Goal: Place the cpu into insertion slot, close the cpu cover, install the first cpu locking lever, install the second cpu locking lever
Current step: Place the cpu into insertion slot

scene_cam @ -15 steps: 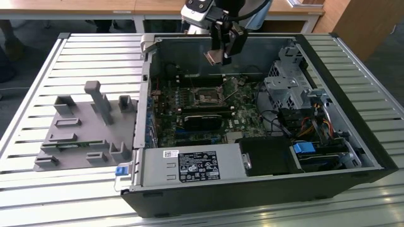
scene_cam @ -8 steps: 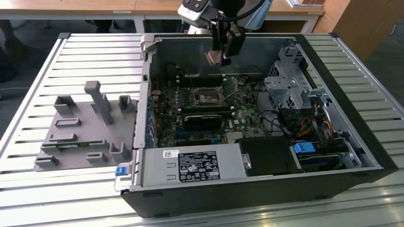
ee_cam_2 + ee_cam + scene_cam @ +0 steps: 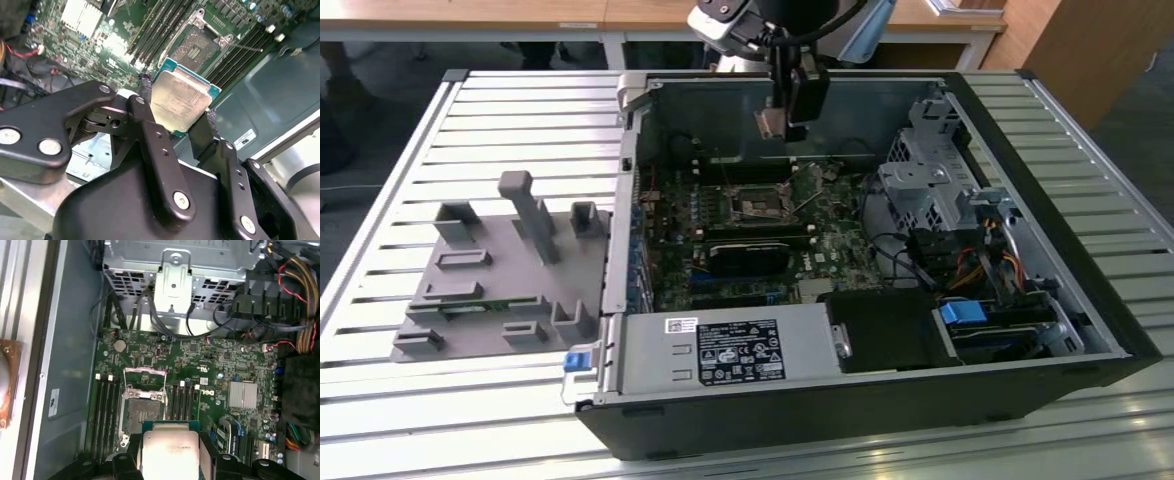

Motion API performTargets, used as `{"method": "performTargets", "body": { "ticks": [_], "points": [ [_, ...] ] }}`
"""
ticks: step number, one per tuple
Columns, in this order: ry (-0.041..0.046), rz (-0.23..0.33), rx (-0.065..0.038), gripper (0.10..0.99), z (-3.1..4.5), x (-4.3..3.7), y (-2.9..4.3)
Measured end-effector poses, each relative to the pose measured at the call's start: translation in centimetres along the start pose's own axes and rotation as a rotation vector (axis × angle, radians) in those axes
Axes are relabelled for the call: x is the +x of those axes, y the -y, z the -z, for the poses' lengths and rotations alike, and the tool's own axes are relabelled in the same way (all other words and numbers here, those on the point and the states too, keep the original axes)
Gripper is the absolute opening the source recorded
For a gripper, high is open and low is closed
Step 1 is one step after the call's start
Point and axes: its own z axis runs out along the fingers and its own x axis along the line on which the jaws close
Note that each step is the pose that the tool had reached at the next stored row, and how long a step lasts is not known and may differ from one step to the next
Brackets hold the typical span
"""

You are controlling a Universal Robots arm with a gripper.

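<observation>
My gripper hangs over the back of the open computer case, shut on the cpu. In both wrist views the cpu is a pale silver square chip with a green edge, pinched on two opposite sides by the black fingers. It is held in the air above the motherboard. Below it lies the insertion slot, a dark square socket that is bare inside. The cpu cover stands flipped open at the socket's far edge.
The case lies on its side on a slatted metal table. A power supply, a drive cage with cables and a black card surround the socket. A grey fixture sits at the exterior view's left.
</observation>
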Motion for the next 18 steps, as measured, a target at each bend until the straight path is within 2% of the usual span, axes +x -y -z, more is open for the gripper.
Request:
{"method": "performTargets", "body": {
  "ticks": [6, 18],
  "points": [
    [0.0059, -0.063, -0.001, 0.541, -0.14, 0.0, 0.01],
    [0.0129, -0.071, -0.001, 0.541, -0.91, -0.01, 0.08]
  ]
}}
